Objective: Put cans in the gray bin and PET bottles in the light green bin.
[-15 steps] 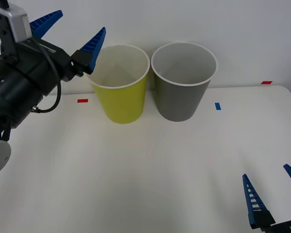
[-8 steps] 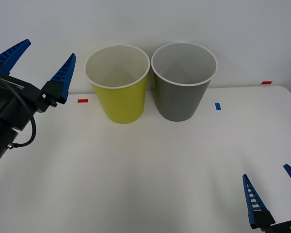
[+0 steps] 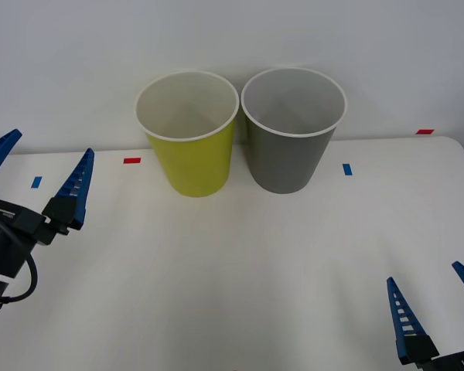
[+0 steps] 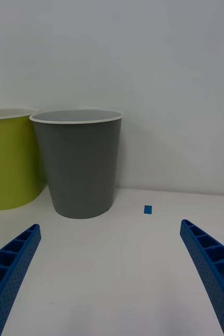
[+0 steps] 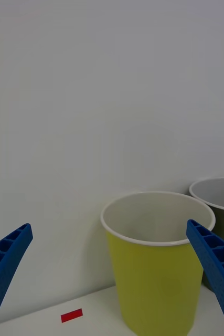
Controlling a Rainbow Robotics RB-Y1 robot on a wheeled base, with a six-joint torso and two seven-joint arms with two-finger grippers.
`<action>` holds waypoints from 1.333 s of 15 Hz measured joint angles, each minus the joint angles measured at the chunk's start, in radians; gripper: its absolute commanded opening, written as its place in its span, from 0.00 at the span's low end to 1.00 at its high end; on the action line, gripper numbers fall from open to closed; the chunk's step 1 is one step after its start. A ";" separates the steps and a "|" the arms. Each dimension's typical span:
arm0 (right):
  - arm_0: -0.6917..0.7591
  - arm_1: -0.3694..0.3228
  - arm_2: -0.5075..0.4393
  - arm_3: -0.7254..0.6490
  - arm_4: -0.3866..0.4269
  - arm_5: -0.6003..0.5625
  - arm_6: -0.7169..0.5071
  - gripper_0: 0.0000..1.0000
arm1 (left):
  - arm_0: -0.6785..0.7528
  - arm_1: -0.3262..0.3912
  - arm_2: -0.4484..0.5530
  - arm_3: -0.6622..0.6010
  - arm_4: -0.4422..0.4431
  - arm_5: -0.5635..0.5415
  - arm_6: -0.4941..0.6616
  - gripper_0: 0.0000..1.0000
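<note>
2 bins stand side by side at the far edge of the white surface (image 3: 232,263), against a pale wall. The light green bin (image 3: 190,154) is on the left and the gray bin (image 3: 290,151) on the right, their white rims just about touching; both are upright with their mouths open to the front camera. What shows of each inside is bare wall, and the bottoms are hidden.

The left gripper (image 3: 35,176) hangs at the left edge of the front view, well to the left of the light green bin, its blue ribbed jaws spread wide with nothing between them. The right gripper (image 3: 437,309) sits low at the near right corner, well apart from the gray bin, jaws likewise spread and holding nothing.

Small tape marks lie on the surface: a red mark (image 3: 131,161) left of the light green bin and a blue mark (image 3: 346,168) right of the gray bin.
</note>
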 measured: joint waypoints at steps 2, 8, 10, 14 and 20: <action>0.000 0.000 0.000 0.000 0.000 0.000 0.000 0.92 | 0.030 0.000 -0.035 0.046 -0.042 -0.097 -0.003 1.00; 0.000 0.000 0.000 0.000 0.000 0.000 0.000 0.92 | 0.174 -0.019 -0.131 0.202 -0.127 -0.323 0.036 1.00; 0.000 0.000 0.000 0.000 0.000 0.000 0.000 0.92 | 0.241 -0.046 -0.133 0.204 -0.131 -0.329 0.054 1.00; 0.000 0.000 0.000 0.000 0.000 0.000 0.000 0.92 | 0.345 -0.090 -0.133 0.206 -0.159 -0.349 0.071 1.00; 0.000 0.000 0.000 0.000 0.000 0.000 0.000 0.92 | 0.527 -0.165 -0.126 0.207 -0.243 -0.449 0.086 1.00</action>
